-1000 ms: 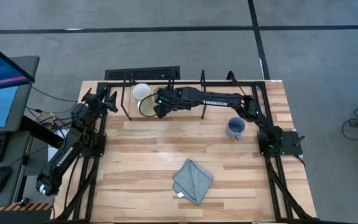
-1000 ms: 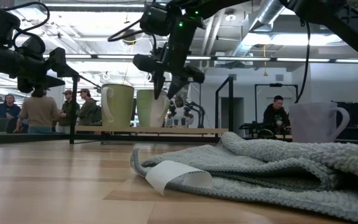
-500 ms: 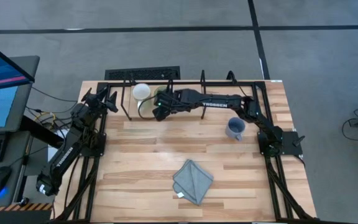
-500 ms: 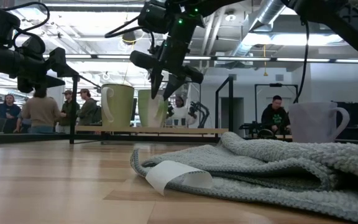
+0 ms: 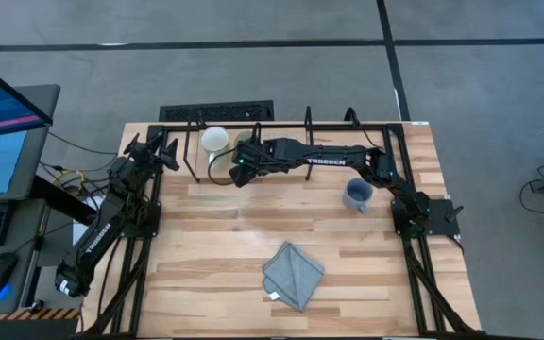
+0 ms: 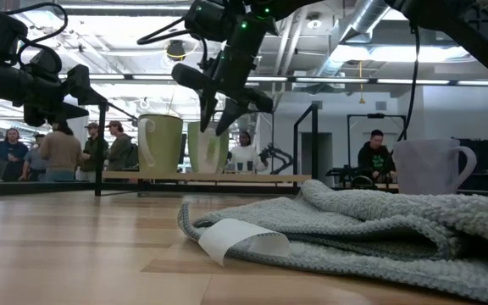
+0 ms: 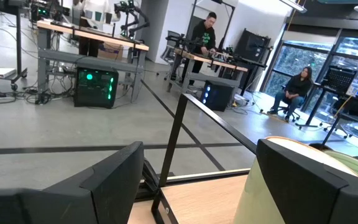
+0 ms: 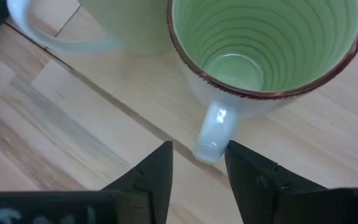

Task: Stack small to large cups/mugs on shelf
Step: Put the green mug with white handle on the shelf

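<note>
The green-inside mug (image 8: 266, 43) stands upright on its base on the shelf (image 5: 286, 176), beside the white mug (image 5: 214, 139). My right gripper (image 8: 197, 168) is open above it, fingers pointing down. Its fingers stand on either side of the mug's handle (image 8: 215, 132), and I see no touch. In the low view the right gripper (image 6: 219, 114) hangs over the two mugs (image 6: 185, 144). The blue-grey mug (image 5: 357, 195) stands on the tabletop at the right. My left gripper (image 5: 159, 151) is open and empty at the far left.
A folded grey cloth (image 5: 293, 274) lies on the tabletop near the front middle. Thin black shelf posts (image 6: 100, 148) rise around the mugs. People stand and sit in the room beyond the table (image 6: 53, 152).
My right gripper has gone a little toward the table's left edge and near edge, staying above the green-inside mug. The white mug on the shelf has kept still, but the green-inside mug has turned a little.
</note>
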Motion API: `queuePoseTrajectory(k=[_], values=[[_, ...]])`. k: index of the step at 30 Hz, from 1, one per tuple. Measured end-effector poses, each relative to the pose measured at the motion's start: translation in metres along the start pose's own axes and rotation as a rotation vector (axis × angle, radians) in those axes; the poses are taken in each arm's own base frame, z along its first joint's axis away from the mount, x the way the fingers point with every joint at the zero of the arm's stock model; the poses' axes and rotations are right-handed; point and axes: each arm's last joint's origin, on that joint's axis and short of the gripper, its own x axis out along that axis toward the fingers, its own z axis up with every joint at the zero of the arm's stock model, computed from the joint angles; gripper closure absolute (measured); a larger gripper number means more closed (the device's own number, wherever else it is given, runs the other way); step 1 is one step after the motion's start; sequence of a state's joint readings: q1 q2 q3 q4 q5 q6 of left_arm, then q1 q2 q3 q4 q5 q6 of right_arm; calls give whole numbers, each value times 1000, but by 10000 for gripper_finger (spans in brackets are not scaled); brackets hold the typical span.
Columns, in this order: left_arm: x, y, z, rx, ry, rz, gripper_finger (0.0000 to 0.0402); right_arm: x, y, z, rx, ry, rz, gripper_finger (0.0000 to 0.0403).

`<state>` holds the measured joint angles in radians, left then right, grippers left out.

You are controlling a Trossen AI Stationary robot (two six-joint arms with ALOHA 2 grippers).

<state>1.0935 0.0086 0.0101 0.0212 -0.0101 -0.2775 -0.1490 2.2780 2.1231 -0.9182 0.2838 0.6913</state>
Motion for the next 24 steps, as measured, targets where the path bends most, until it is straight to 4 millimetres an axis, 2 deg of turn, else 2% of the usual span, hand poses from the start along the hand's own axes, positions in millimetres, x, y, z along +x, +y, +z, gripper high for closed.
queuePoseTrajectory(k=[24], values=[[0,0,0,0,0,0,97,-1,7,4,-2,-28,88,236]])
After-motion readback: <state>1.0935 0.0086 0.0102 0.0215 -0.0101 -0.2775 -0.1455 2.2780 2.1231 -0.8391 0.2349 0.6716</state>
